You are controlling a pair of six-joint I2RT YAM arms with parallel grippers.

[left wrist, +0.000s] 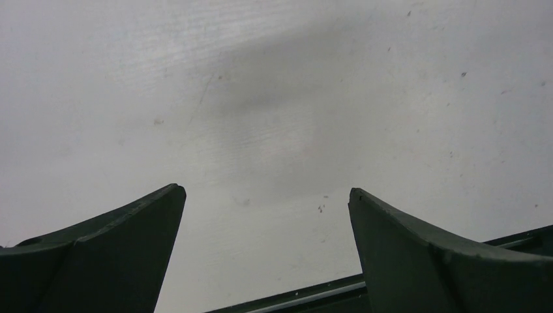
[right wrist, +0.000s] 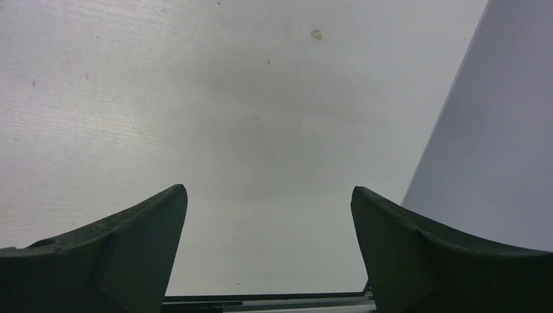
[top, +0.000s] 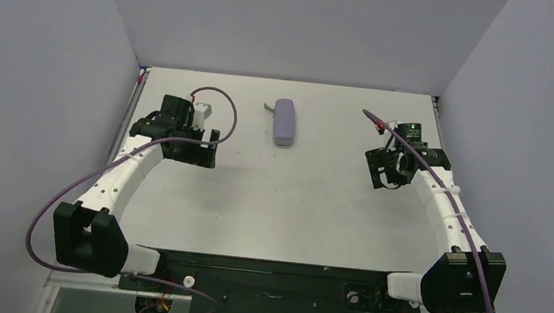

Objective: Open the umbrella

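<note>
A lavender oblong case [top: 285, 123] lies on the white table at the back middle, lengthwise front to back, with a small grey tab at its far left end. The umbrella itself is hidden; no tan fabric, shaft or handle shows. My left gripper [top: 191, 154] hovers to the left of the case, open and empty; its fingers [left wrist: 130, 248] stand wide apart over bare table. My right gripper [top: 384, 176] hovers to the right of the case, open and empty; its fingers [right wrist: 417, 254] are spread over bare table. Neither wrist view shows the case.
Grey walls [top: 53, 66] enclose the table on the left, back and right; the right wall [right wrist: 495, 143] shows close by in the right wrist view. The table's near edge with a dark rail [top: 263, 266] runs between the arm bases. Purple cables loop off both arms.
</note>
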